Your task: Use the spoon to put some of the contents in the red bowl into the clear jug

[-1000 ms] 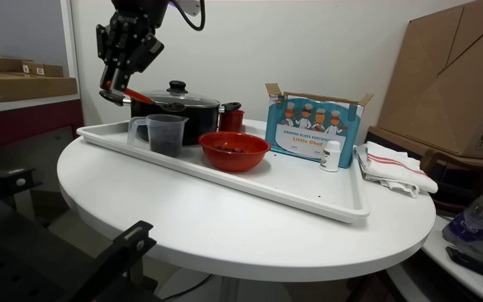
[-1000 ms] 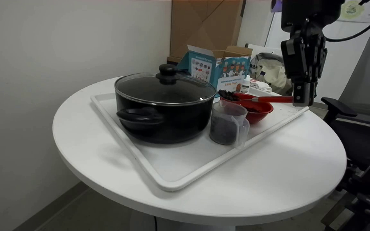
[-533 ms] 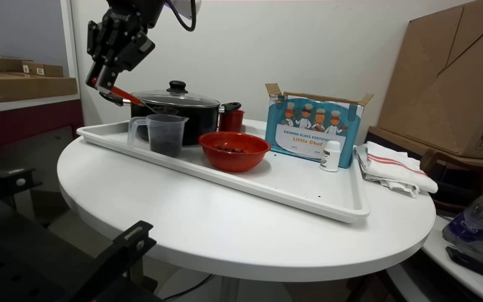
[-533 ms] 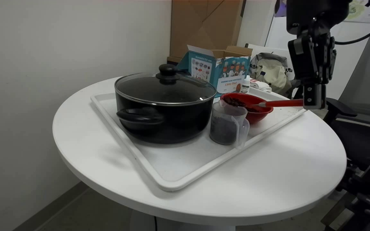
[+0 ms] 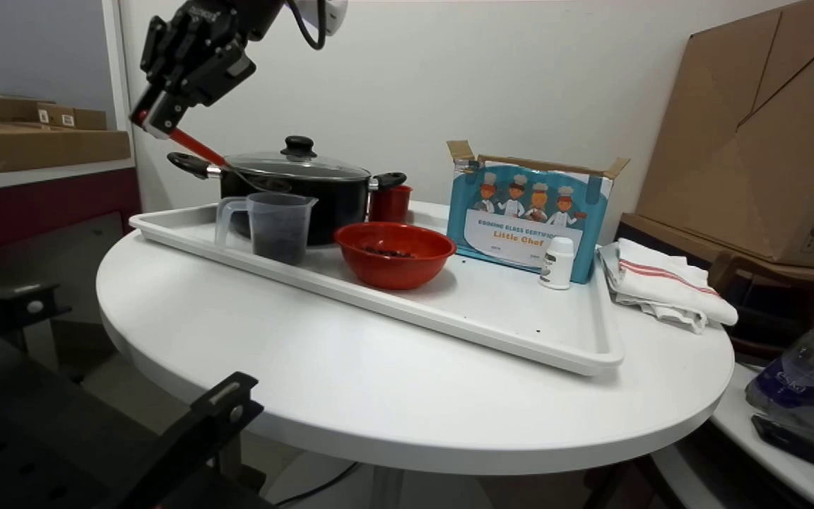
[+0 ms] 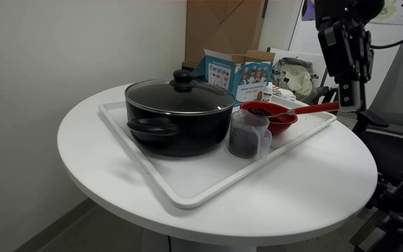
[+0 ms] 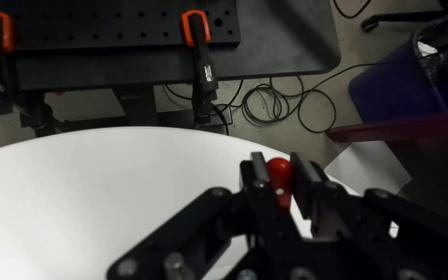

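My gripper (image 5: 156, 129) is shut on the red spoon handle (image 5: 197, 147); the handle's end (image 7: 280, 173) shows between the fingers in the wrist view. The spoon slopes down to its metal head (image 5: 268, 184), at about the height of the clear jug's rim. The clear jug (image 5: 280, 226) stands upright with dark contents in its lower part; it also shows in an exterior view (image 6: 245, 136). The red bowl (image 5: 396, 261) stands beside it, holding dark bits; it also shows in an exterior view (image 6: 283, 129). I cannot tell how much the spoon head holds.
A black lidded pot (image 5: 340, 205) stands right behind the jug. A red cup (image 5: 391, 205), a blue box (image 5: 520, 219) and a white bottle (image 5: 557, 263) share the white tray (image 5: 478, 339). A folded towel (image 5: 668, 283) lies beside the tray on the round table (image 5: 350, 367).
My gripper has moved left and slightly up in an exterior view, and the spoon slopes more steeply. Its head has shifted left and slightly down; the dark heap seen on it earlier is less distinct.
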{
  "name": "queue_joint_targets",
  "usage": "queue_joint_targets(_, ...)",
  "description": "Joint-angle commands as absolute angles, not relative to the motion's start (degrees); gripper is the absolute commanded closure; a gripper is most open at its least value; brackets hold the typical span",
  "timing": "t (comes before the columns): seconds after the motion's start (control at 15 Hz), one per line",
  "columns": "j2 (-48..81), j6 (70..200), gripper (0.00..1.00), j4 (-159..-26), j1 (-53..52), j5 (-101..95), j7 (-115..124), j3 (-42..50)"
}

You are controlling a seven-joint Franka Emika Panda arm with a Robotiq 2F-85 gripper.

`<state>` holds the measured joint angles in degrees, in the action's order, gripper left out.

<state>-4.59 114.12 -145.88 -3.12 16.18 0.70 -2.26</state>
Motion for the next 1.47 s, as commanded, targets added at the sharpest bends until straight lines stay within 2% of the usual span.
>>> queue_joint_targets(0.0,-2.32,110.03,0.90,-142.50,-1.92,18.59,-1.38,-0.78)
queue_joint_targets(1.4,6.30,103.56,0.90,-133.18,-0.83,18.41,0.58,-1.30)
